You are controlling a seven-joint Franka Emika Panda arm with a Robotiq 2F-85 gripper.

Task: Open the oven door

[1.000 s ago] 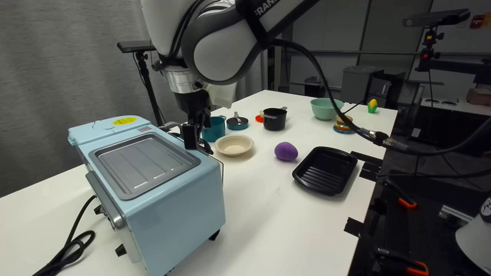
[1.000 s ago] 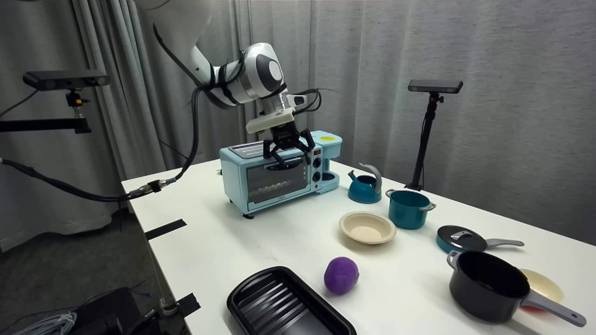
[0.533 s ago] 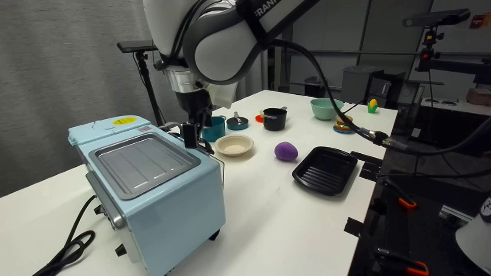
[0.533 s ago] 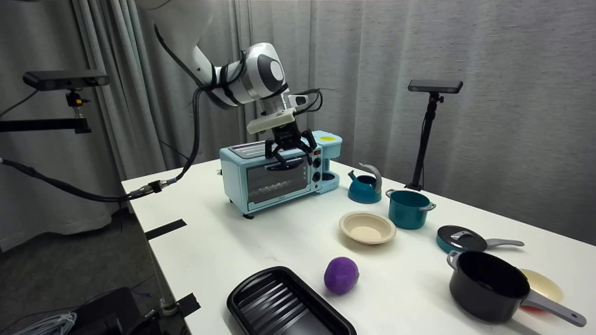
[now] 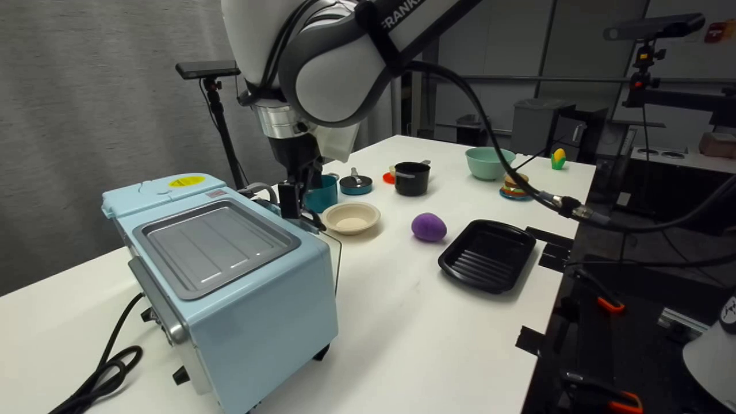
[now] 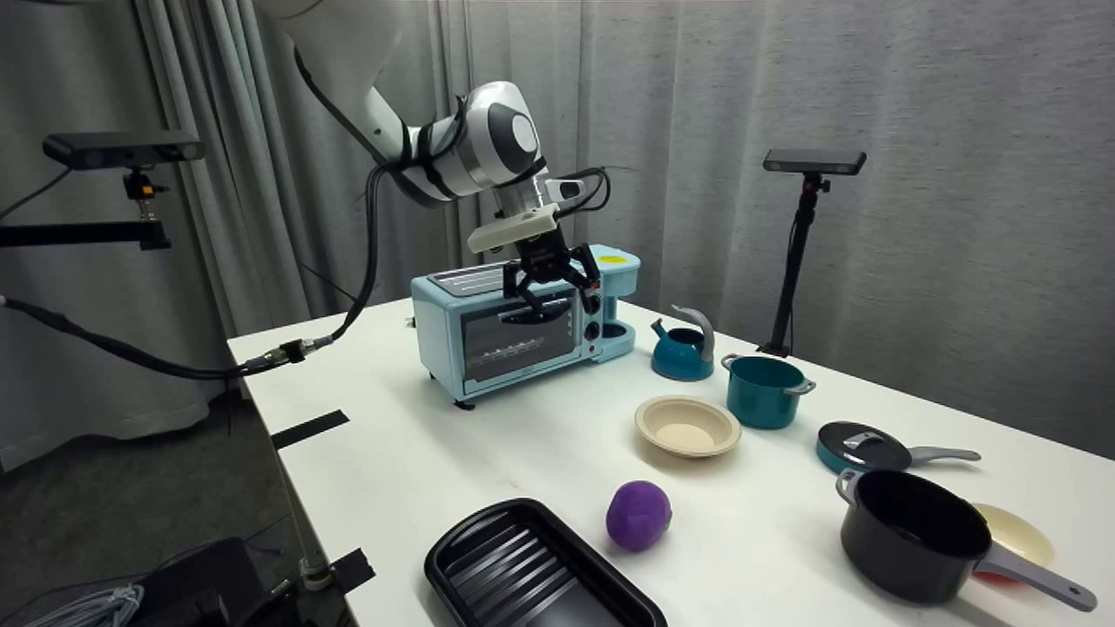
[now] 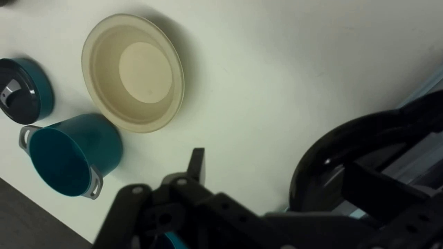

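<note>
The pale-blue oven (image 5: 264, 310) stands on the table and also shows in an exterior view (image 6: 442, 340). Its door (image 6: 514, 344) is a dark glass panel with a curved black handle (image 6: 536, 315). In an exterior view the door's thin edge (image 5: 339, 259) leans slightly out from the oven's front. My gripper (image 6: 551, 294) is at the handle with its fingers spread wide. In the wrist view my gripper (image 7: 273, 162) has one finger inside the handle (image 7: 322, 155), between handle and door; the other finger stands free to the left. Whether the inner finger touches the handle is hard to tell.
A beige bowl (image 6: 688, 427), teal pot (image 6: 766, 392) and teal kettle (image 6: 684, 348) stand near the oven's front. A purple eggplant (image 6: 638, 515) and black tray (image 6: 540, 566) lie farther out. A black pot (image 6: 910, 535) and lidded pan (image 6: 862, 446) stand beyond.
My gripper has moved a little away from the oven's front, with its fingers still spread. The door's top edge and handle have moved outward with it, so the door leans out slightly more.
</note>
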